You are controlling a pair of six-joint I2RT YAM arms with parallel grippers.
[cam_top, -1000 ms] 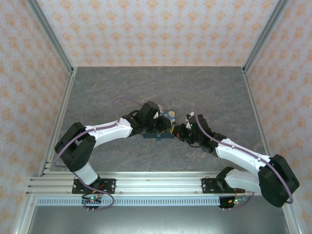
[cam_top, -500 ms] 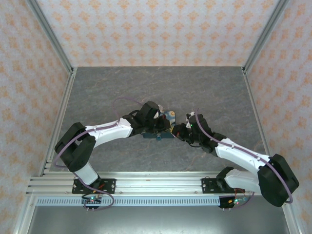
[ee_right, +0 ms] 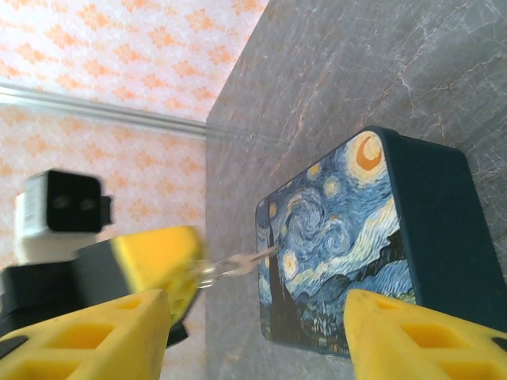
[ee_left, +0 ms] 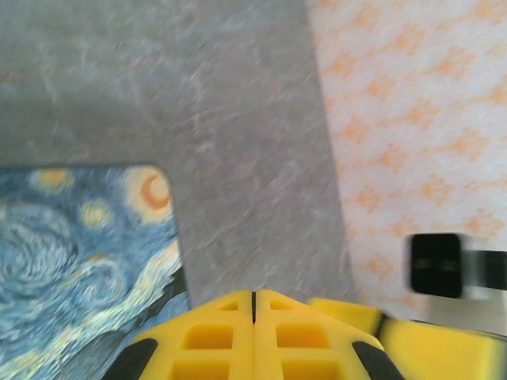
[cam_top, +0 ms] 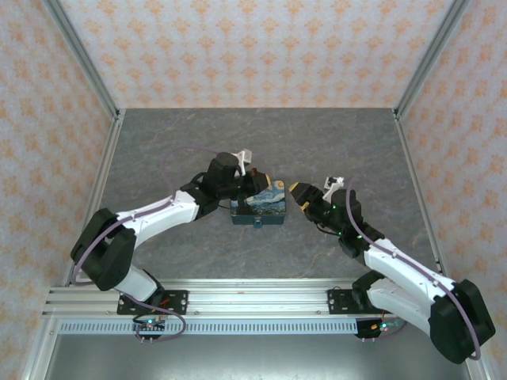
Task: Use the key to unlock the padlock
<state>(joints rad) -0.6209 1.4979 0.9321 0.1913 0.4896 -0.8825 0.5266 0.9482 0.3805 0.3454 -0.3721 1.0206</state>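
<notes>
Handover looms: left end effector (ee_left: 253,313) pinches slim pale-metal key (ee_right: 238,264) at square teal starry-night box (ee_right: 341,229), right end effector (ee_right: 257,301) gapes empty, so bring it to the key, close it, then open the left.

Robot lab test cell, aluminium-profile frame (cam_top: 238,294), orange-patterned wall panels (cam_top: 261,47) on three sides, grey stone-look tabletop (cam_top: 317,142)
</notes>
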